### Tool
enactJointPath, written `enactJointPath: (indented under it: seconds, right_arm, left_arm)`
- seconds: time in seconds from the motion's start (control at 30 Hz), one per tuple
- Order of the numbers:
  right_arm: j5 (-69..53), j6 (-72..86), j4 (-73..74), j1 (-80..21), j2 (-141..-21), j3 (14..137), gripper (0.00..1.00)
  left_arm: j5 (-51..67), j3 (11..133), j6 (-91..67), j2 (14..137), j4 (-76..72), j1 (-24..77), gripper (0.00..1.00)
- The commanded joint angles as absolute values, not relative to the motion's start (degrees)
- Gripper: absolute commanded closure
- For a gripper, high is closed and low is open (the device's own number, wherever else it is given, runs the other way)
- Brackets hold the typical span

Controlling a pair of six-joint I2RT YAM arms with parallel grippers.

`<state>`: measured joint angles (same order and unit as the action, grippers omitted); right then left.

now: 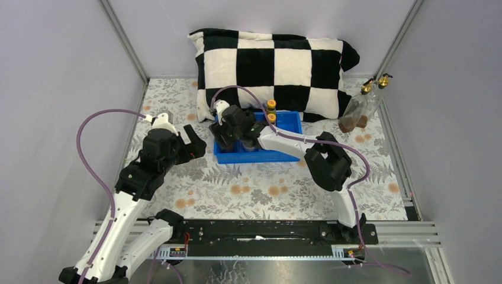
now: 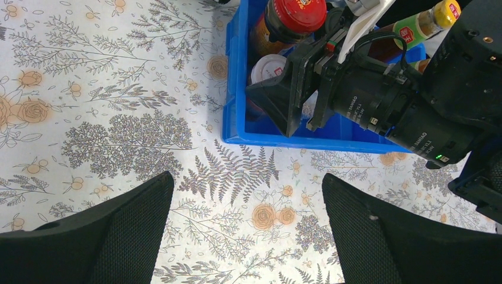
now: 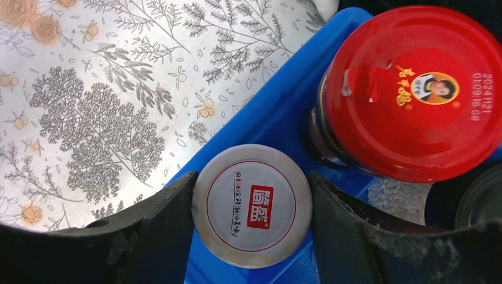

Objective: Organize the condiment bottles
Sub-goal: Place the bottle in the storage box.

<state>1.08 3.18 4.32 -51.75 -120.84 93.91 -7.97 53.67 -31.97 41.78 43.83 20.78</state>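
Note:
My right gripper is shut on the white-lidded jar, one finger on each side of its lid. The jar stands in the near left corner of the blue tray. Just behind it in the tray is the red-lidded jar. Two yellow-capped sauce bottles stand at the tray's back edge. Two gold-spouted glass bottles lean at the far right by the wall. My left gripper hangs open over the flowered cloth, left of the tray, with nothing between its fingers.
A black-and-white checkered pillow lies behind the tray. Grey walls close in the table on the left, back and right. The right arm's wrist reaches over the tray's near wall in the left wrist view.

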Motion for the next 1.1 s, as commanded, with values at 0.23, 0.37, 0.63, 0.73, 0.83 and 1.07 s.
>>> enactJointPath:
  seconds: [0.23, 0.37, 0.63, 0.73, 0.83, 1.07]
  right_arm:
    - [5.0, 3.1, -2.0, -50.9, -117.2, 92.0, 0.46]
    - [5.1, 3.2, -1.4, -50.9, -116.4, 91.5, 0.44]
    - [5.8, 3.6, -1.1, -50.9, -113.8, 88.5, 0.37]
    - [5.9, 3.7, -1.1, -51.0, -113.0, 87.7, 0.28]
    - [5.5, 3.5, -0.4, -51.0, -113.1, 88.2, 0.26]
    - [5.3, 3.8, 1.4, -51.0, -112.0, 87.7, 0.17]
  left_arm:
    - [-7.9, 53.7, -30.9, 41.3, 42.9, 20.2, 0.01]
    - [-7.7, 53.8, -31.0, 41.2, 43.0, 20.2, 0.01]
    - [-7.1, 54.0, -31.1, 40.8, 43.0, 20.2, 0.01]
    - [-7.2, 54.4, -31.1, 40.8, 43.2, 20.2, 0.01]
    - [-7.1, 54.6, -31.1, 40.8, 43.3, 20.2, 0.01]
    - [-7.2, 54.3, -31.2, 40.6, 43.3, 20.2, 0.01]
